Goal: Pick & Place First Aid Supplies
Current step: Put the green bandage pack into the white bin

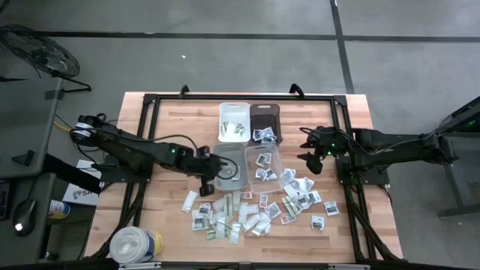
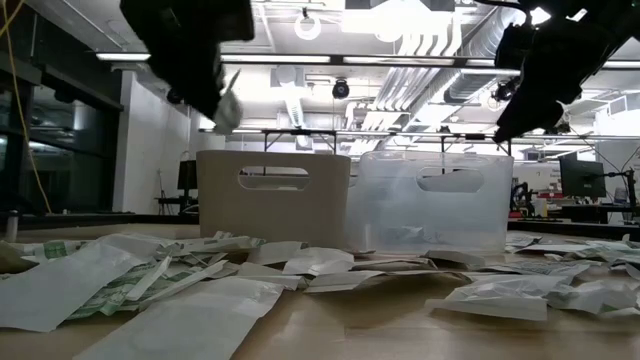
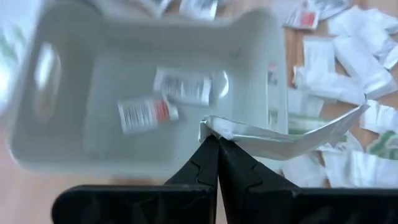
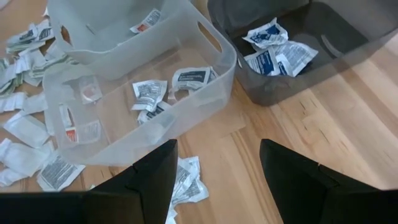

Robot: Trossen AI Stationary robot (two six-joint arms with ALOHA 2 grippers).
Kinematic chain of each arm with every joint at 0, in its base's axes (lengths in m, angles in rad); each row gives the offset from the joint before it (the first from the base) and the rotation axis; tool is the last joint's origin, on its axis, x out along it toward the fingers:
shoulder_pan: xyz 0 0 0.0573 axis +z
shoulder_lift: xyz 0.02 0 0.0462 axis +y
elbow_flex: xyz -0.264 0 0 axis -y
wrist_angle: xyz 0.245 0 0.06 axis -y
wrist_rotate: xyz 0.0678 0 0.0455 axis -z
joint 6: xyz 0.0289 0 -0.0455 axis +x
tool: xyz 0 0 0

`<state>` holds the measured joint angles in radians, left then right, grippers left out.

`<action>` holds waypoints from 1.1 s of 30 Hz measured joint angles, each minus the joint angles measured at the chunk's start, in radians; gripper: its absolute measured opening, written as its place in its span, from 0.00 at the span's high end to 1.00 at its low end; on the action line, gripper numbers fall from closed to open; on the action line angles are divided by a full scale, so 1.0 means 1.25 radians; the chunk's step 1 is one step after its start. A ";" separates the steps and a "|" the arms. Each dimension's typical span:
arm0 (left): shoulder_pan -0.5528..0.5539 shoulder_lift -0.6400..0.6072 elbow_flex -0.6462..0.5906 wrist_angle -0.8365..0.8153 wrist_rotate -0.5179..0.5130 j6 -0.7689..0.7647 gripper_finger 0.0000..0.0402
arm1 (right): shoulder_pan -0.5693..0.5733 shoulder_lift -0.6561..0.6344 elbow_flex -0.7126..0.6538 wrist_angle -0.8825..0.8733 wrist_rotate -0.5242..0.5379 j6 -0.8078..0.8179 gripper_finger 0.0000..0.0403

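Many white first aid packets (image 1: 247, 214) lie loose on the wooden table's near half. My left gripper (image 1: 208, 181) hangs at the near left corner of a greyish bin (image 1: 229, 166), shut on one white packet (image 3: 292, 138); the low view shows it raised at upper left (image 2: 222, 100). Two packets (image 3: 165, 99) lie in that bin. My right gripper (image 1: 311, 161) waits open, right of the clear bin (image 1: 266, 163), with nothing between its fingers (image 4: 217, 174). My left gripper pinches the white packet by one crumpled end (image 3: 212, 128) between its two shut fingertips. The fingers slant downward from the table's left. The packet is lifted clear and sticks out sideways from the fingertips, its free end (image 3: 364, 111) over the loose packets.
A white bin (image 1: 234, 120) and a dark bin (image 1: 264, 122) holding packets stand behind the two front bins. A big white round tub (image 1: 135, 245) sits at the near left corner. Bare wood lies at the table's far left and right of the dark bin.
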<state>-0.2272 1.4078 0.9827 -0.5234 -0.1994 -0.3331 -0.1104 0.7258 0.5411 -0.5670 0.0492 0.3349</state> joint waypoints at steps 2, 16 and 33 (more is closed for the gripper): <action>0.000 0.001 0.000 0.036 -0.011 0.076 1.00 | 0.000 0.000 0.000 0.004 0.000 -0.003 0.45; 0.121 0.004 0.001 0.240 -0.105 0.190 1.00 | 0.000 0.000 0.000 0.012 0.000 -0.018 0.45; 0.463 0.008 0.001 0.238 0.030 0.146 1.00 | 0.000 0.000 0.000 0.015 0.028 0.030 0.45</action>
<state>0.3510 1.4172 0.9841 -0.2257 -0.1625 -0.1512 -0.1108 0.7258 0.5411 -0.5484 0.0840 0.3718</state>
